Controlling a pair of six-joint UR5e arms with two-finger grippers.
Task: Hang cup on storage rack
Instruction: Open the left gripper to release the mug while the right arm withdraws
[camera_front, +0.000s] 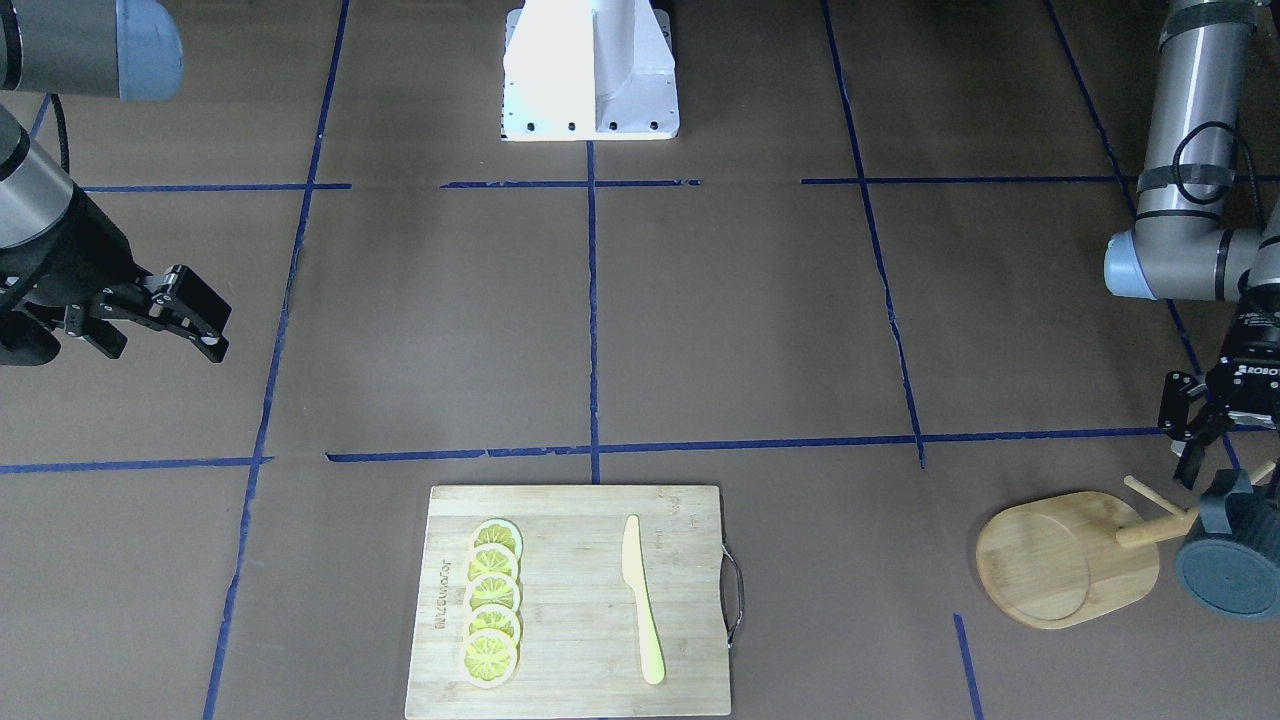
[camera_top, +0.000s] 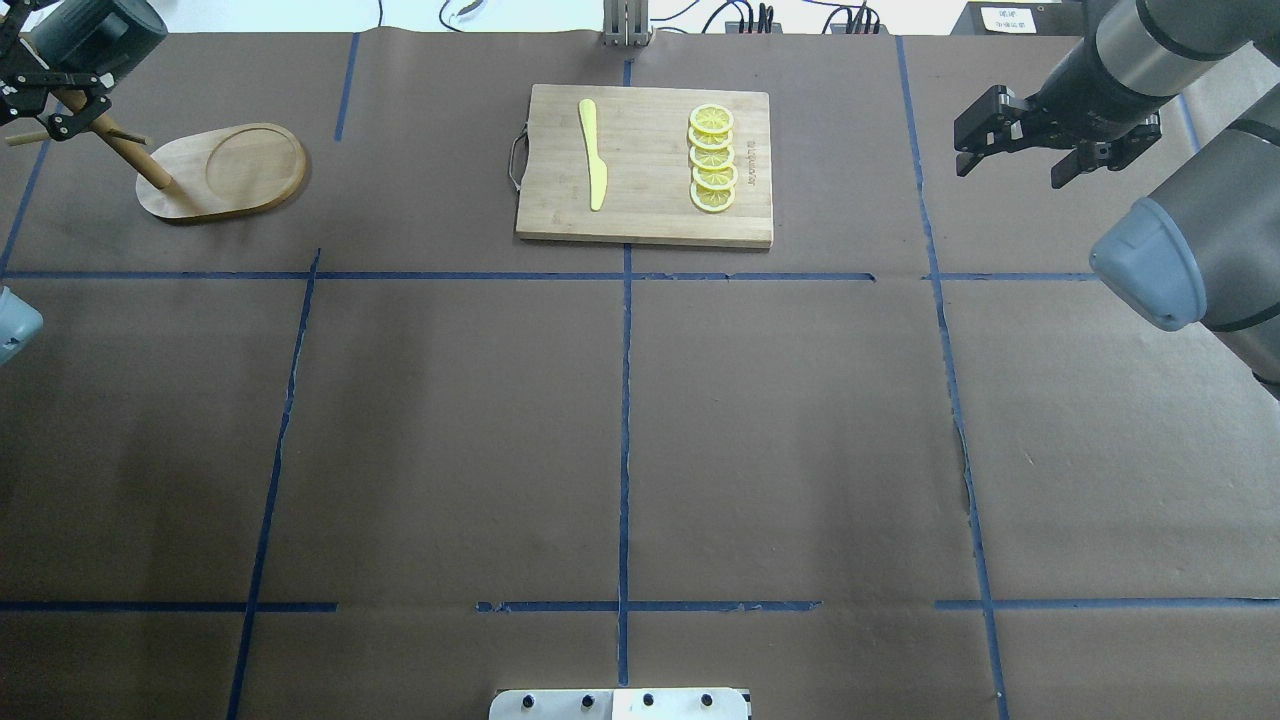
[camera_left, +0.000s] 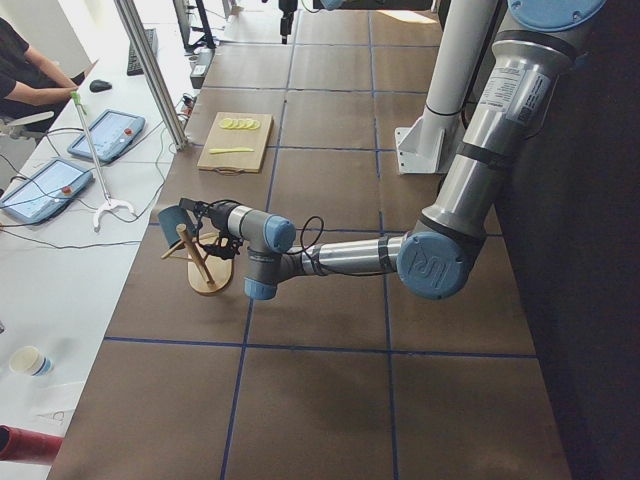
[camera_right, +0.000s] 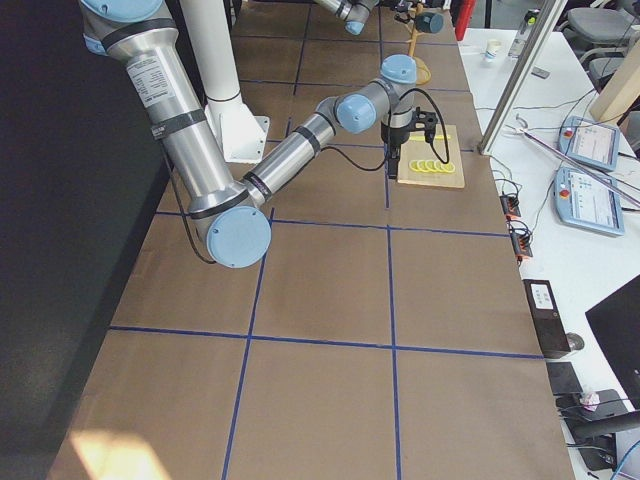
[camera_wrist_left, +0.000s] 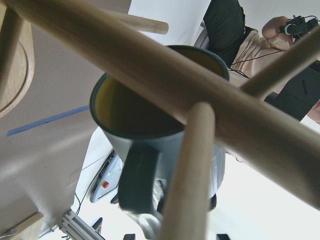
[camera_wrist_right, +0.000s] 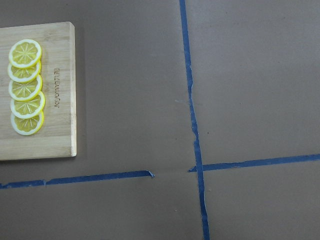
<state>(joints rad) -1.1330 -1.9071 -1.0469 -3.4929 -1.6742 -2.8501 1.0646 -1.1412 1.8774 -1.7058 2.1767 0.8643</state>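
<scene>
Item: cup, dark blue-grey, yellow-green inside, squarish handle. Location: raised off the bench among the top pegs of the rack, which stands at the far left corner as the robot faces it. The cup lies tilted, mouth toward the robot and base away. In the left wrist view one peg crosses just beside the handle; whether it passes through the loop cannot be told. Left tool: close against the cup and pegs, its fingers partly hidden; it has let go of the cup and is opening. Right tool: fingers spread, nothing between them, hanging over the far right of the bench, well apart from the rack. Also present: board at far centre, carrying a row of lemon slices and a pale yellow knife. Handling notes, by judgement: the cup looks ceramic, so stiff, fairly weighty and liable to chip if knocked on the post. Its glaze is probably slick, though the ribbing should give purchase. It is best held by the wall or rim on the side opposite the handle, leaving the loop free for a peg. The rack looks light and its pegs thin; a sideways push could tip it.
</scene>
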